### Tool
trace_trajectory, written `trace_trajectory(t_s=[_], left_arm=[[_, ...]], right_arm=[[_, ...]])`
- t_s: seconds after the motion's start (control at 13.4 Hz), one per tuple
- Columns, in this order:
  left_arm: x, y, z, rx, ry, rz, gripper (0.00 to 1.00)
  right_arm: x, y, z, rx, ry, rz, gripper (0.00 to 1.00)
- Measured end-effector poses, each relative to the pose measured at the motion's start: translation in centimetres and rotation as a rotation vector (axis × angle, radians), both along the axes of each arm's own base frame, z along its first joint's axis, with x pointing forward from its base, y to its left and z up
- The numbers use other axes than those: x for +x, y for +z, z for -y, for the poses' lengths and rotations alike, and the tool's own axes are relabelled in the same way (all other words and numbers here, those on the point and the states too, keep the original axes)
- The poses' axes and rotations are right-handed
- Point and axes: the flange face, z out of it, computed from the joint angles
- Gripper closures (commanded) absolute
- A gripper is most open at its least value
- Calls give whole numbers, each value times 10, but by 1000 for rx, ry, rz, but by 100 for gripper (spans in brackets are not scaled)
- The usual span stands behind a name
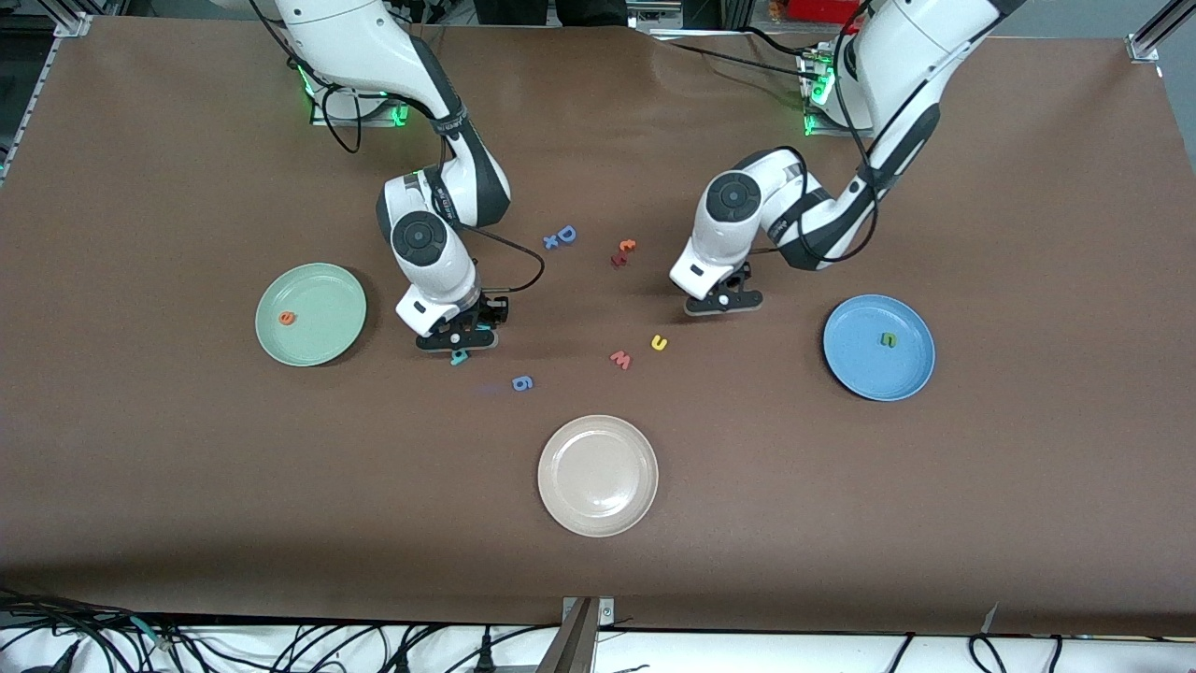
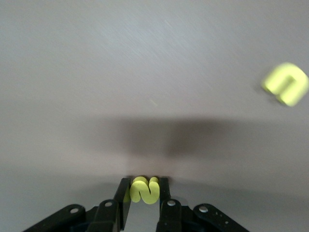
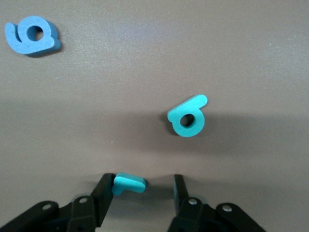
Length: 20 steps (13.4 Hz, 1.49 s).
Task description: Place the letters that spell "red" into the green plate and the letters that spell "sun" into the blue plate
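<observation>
The left wrist view is showing what the front view is hiding: the left gripper is pinching the yellow "s" between its fingers, just above the table. The same view is also showing the yellow "u" lying flat nearby, its open side facing toward the gripper. In the front view, this "u" is lying beside the pinkish-red "w".

The right wrist view is showing the right gripper with its fingers spread part way around the thin teal "r". One finger is touching the "r"; the second finger is standing clear of it. The long axis of the "r" is running across the gap between the fingers. The teal "d" is lying flat just beside the gripper, its stem angled away from the fingers. The blue "g" is lying well apart from the "d".

In the front view, the orange "e" is lying in the green plate, toward the right arm's end of the table. The green "n" is lying in the blue plate, toward the left arm's end. The beige-white plate is sitting nearest the front camera, between the two. Bare table is surrounding all three plates, and every plate is standing well inside the table edges.
</observation>
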Motion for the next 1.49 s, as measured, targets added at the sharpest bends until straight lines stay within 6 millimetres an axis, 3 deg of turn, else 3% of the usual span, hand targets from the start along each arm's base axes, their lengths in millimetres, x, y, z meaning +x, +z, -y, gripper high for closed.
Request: trace_trajectory(t_s=[0.15, 0.3, 0.45, 0.52, 0.75, 0.82, 0.9, 1.05, 1.34, 1.49], left_arm=[[29, 17, -20, 34, -26, -54, 80], [59, 37, -51, 72, -74, -125, 80], [88, 55, -99, 70, -130, -195, 79], [100, 61, -126, 63, -157, -220, 79], [121, 62, -209, 21, -193, -264, 77], [125, 61, -229, 11, -185, -270, 52], [126, 58, -240, 3, -179, -275, 19], [127, 52, -242, -6, -178, -284, 0], [128, 54, -224, -5, -170, -273, 0], [127, 63, -190, -25, -87, -250, 0]], right_arm=[[-2, 0, -5, 15, -4, 3, 50], [-2, 1, -6, 19, -8, 4, 51], [-2, 1, -6, 21, -10, 4, 59], [-1, 2, -6, 22, -11, 5, 68], [-1, 4, -6, 25, -12, 7, 90], [-1, 3, -6, 25, -12, 6, 98], [-1, 3, -6, 25, -12, 6, 99], [-1, 3, -6, 25, -13, 6, 100], [-2, 6, -7, 30, -19, -5, 100], [2, 21, 0, 28, -37, -36, 100]])
